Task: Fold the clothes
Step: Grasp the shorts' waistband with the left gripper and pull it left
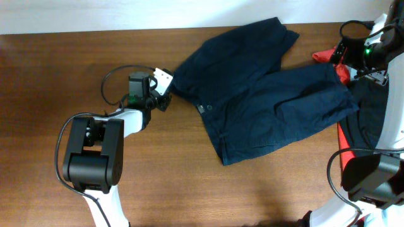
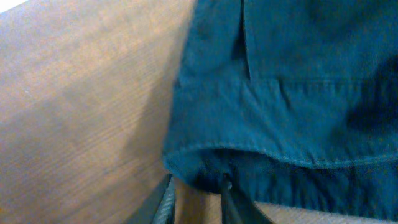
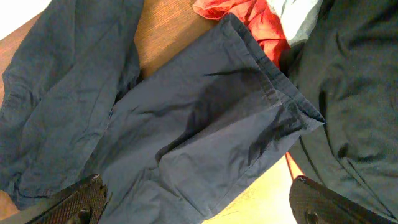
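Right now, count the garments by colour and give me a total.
Navy shorts: 1
Red garment: 1
Black garment: 1
Pale grey piece, only a corner showing: 1
Total: 4

even bright light, soft shadows, left wrist view blurred

Claw (image 2: 196, 202) at the waistband of navy shorts (image 2: 292, 93) on wooden table (image 2: 81, 118)
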`<control>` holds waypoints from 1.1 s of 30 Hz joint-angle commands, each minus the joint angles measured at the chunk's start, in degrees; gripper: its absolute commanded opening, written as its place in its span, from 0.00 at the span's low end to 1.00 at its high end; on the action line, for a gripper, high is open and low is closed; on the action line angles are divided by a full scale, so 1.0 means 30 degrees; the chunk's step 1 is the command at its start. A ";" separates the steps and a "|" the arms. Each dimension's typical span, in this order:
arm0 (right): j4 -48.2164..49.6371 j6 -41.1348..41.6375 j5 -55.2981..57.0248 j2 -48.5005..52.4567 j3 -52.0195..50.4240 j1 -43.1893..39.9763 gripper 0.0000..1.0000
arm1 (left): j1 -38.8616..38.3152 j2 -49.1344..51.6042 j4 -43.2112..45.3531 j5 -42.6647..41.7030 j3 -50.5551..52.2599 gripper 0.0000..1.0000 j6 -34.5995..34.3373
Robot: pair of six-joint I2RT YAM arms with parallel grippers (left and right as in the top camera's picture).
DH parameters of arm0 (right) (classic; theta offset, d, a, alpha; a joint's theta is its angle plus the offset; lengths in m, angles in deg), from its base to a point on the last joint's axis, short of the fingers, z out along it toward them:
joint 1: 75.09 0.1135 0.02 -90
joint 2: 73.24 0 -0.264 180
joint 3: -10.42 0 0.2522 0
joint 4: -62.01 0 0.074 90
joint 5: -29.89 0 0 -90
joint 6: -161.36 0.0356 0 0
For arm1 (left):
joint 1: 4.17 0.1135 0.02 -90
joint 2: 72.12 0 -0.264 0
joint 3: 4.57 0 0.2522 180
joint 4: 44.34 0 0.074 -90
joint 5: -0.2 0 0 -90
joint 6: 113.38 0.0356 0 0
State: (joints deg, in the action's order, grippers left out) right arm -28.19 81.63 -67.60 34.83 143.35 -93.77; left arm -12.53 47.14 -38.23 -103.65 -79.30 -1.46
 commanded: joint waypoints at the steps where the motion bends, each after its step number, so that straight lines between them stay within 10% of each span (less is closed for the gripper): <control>1: -0.0022 -0.0197 0.0175 0.0066 0.0095 -0.0029 0.99 | -0.0073 0.0138 0.1268 -0.0080 -0.0197 0.17 0.0146; 33: -0.0022 -0.0197 0.0168 0.0066 0.0095 -0.0029 0.99 | 0.1661 0.4546 0.4794 0.0408 -0.6054 0.04 -0.0058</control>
State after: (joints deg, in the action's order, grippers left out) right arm -28.22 81.58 -67.60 34.83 143.35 -93.75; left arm -8.24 57.81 -24.30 -103.21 -92.83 -1.51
